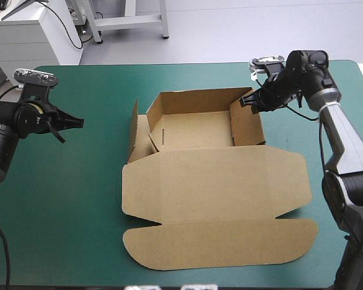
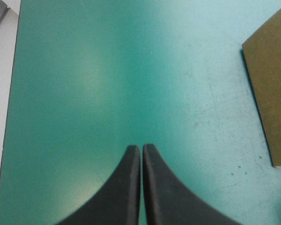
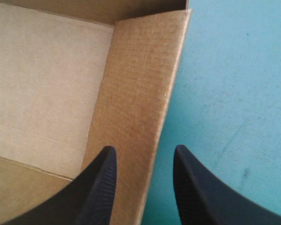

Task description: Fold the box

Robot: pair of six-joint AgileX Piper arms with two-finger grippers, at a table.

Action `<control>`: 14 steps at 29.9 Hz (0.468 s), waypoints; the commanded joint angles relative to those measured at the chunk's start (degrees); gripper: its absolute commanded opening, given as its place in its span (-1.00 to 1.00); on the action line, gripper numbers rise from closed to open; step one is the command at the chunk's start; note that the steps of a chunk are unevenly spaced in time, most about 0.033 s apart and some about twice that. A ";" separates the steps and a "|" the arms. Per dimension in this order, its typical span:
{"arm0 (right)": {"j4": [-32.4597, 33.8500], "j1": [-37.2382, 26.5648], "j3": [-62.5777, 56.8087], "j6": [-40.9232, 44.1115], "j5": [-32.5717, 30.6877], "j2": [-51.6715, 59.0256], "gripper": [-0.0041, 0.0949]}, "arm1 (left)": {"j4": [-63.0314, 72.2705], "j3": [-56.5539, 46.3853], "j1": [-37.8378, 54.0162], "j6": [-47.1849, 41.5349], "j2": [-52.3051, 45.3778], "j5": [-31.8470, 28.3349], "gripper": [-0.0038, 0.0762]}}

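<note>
The brown box (image 1: 199, 130) lies mid-table as an open tray with its back and right walls raised, its left flap leaning outward and its wide lid (image 1: 218, 205) flat toward the near edge. My right gripper (image 1: 252, 100) is open at the box's far right corner. In the right wrist view the right wall (image 3: 140, 103) stands between the right gripper's (image 3: 143, 154) fingers, one finger inside the tray, one outside. My left gripper (image 1: 78, 122) is shut and empty, held well left of the box. In the left wrist view the left gripper (image 2: 141, 149) points over bare cover, with a box edge (image 2: 271, 89) off to one side.
The teal-green cover (image 1: 72, 199) lies bare around the box on the left and right. White cabinets and a metal frame stand beyond the table's far edge.
</note>
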State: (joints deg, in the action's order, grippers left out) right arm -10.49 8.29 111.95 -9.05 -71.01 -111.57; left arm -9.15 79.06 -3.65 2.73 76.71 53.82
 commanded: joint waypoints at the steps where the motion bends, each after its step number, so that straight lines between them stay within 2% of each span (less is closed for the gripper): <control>1: -0.98 -0.14 1.72 -0.07 -0.30 -0.27 -0.19 | -0.16 1.62 0.01 -0.11 -1.70 -2.04 -0.90; 7: -6.26 -0.14 1.72 -0.51 -0.30 -5.11 -0.23 | -0.16 1.62 0.01 -0.11 -1.70 -2.12 -0.90; 9: -6.26 -0.14 1.72 1.19 -0.15 -5.81 -0.47 | -0.16 1.62 0.01 -0.11 -1.70 -1.98 -0.90; 11: -6.27 -0.14 1.72 1.50 0.56 -5.82 -0.88 | 0.12 1.62 0.01 -0.11 -1.70 -1.03 -0.90; 12: -6.27 -0.14 1.72 2.22 0.95 -5.70 -0.94 | 0.61 1.62 0.01 -0.11 -1.70 -0.89 -0.90; 14: -6.68 -0.14 1.72 2.63 1.70 -5.17 -0.93 | 2.35 1.62 0.01 -0.11 -1.70 -1.00 -0.90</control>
State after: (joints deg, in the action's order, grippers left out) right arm -14.39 8.16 111.95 -6.75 -69.83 -120.49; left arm -8.68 79.06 -3.65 2.73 76.71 55.05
